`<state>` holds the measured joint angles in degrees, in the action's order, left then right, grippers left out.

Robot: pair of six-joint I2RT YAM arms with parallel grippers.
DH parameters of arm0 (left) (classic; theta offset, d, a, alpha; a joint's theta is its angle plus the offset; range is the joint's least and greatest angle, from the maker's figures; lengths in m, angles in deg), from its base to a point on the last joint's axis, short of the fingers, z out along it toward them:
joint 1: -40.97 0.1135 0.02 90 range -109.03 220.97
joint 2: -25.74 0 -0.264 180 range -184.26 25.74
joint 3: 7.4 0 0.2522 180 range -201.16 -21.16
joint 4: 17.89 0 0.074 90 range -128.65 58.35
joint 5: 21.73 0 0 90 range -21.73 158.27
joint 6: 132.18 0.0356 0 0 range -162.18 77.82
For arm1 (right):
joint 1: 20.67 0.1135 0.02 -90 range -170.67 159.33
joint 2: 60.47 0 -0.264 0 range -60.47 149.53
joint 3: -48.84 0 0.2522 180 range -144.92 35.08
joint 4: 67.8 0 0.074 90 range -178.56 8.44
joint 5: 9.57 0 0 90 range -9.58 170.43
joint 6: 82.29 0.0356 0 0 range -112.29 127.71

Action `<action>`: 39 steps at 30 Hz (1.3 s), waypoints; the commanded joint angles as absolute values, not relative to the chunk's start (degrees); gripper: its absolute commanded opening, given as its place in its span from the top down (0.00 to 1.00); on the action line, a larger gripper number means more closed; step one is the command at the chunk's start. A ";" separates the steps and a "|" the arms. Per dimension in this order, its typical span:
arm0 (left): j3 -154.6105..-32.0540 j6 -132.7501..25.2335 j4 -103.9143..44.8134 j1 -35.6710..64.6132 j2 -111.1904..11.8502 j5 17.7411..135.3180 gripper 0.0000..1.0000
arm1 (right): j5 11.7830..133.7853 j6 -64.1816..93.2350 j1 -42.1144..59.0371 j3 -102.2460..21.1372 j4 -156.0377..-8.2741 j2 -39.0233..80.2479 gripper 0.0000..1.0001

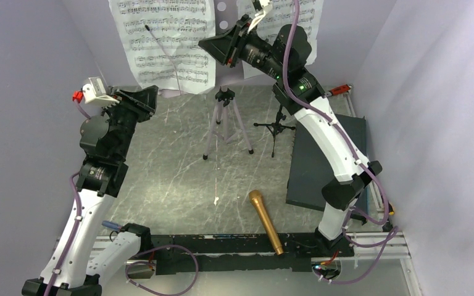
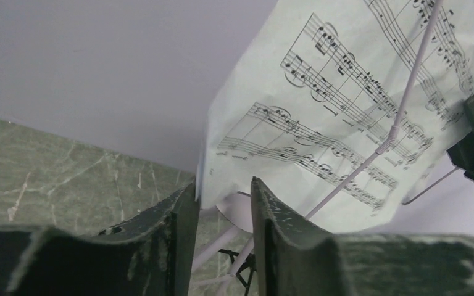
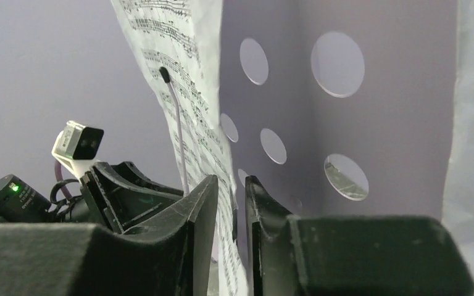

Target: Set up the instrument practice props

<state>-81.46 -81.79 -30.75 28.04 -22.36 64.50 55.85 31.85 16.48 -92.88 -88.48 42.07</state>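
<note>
Left jaws: the left gripper [image 2: 224,190] is standing narrowly apart and holding nothing; the left music sheet [image 2: 321,123] is hanging just ahead of and above the fingertips, its lower corner over the gap.
Right jaws: the right gripper [image 3: 231,182] is showing a slim gap, and that same sheet's inner edge is running down through it. The gap is looking wider than paper, so I am judging it unclamped; whether a pad is touching, I cannot tell.
Stand: the music stand [image 1: 224,102] is standing upright, its perforated desk [image 3: 296,105] rising just beyond the right fingertips. The right music sheet [image 1: 316,20] is sitting behind the right wrist, mostly hidden.
Microphone: the gold microphone [image 1: 265,221] is lying flat, well behind and below both pairs of jaws, back by the arm bases.
Long axis: it is running roughly fore-and-aft, the head pointing toward the jaws and the tail toward the bases, slightly slanted.
Mic stand: the black mic stand [image 1: 276,126] is waiting below the right jaws with nothing in it.
Nearer arm: the right, judging by its base and the mic stand's side.
Coming move: probably staying up and closing by the music sheets.
</note>
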 commanded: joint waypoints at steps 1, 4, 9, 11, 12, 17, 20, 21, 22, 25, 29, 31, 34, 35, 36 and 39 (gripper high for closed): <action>-82.49 -80.45 -31.52 28.27 -21.27 62.63 0.54 | 56.36 31.76 16.25 -90.24 -84.49 38.16 0.72; -83.10 -79.38 -33.72 28.31 -21.21 62.11 0.43 | 56.73 31.40 16.25 -89.52 -84.91 37.51 0.67; -83.96 -76.92 -36.05 28.29 -20.59 61.06 0.32 | 58.05 30.79 16.25 -87.14 -84.80 35.81 0.66; -84.24 -75.97 -36.75 28.31 -20.20 60.37 0.31 | 58.29 30.78 16.25 -86.02 -84.01 35.06 0.68; -84.46 -75.37 -37.08 28.29 -19.89 60.11 0.31 | 58.30 30.74 16.25 -86.06 -83.97 35.07 0.70; -86.13 -70.77 -39.78 28.31 -18.80 57.89 0.31 | 58.16 30.65 16.27 -88.53 -84.92 36.81 0.84; -87.39 -64.21 -39.60 28.31 -18.32 59.65 0.33 | 58.12 30.52 16.25 -91.07 -85.87 38.27 0.92; -88.22 -62.31 -39.73 28.27 -18.34 61.29 0.34 | 58.05 30.47 16.26 -92.11 -86.36 38.81 0.95; -89.21 -60.35 -40.01 28.30 -18.49 62.54 0.34 | 58.06 30.32 16.25 -93.21 -86.80 39.25 0.96; -93.48 -55.71 -42.28 28.30 -20.33 66.28 0.33 | 58.27 30.00 16.26 -93.81 -87.05 39.58 1.00; -100.27 -52.44 -45.79 28.29 -25.10 71.75 0.29 | 58.71 29.86 16.25 -93.39 -86.67 39.14 1.00; -102.28 -52.51 -46.22 28.31 -27.07 75.48 0.31 | 58.48 29.87 16.27 -93.59 -86.74 39.20 1.00; -103.58 -53.62 -46.06 28.32 -29.28 77.91 0.40 | 58.29 29.90 16.29 -93.96 -87.01 39.38 1.00; -103.51 -54.14 -45.65 28.32 -29.67 78.22 0.44 | 58.32 29.89 16.29 -93.98 -87.01 39.38 1.00; -103.14 -54.54 -45.06 28.30 -29.90 78.28 0.47 | 58.26 29.92 16.30 -93.95 -87.01 39.38 1.00; -101.40 -55.91 -42.94 28.31 -29.75 77.32 0.58 | 58.02 29.86 16.25 -94.01 -87.10 39.26 1.00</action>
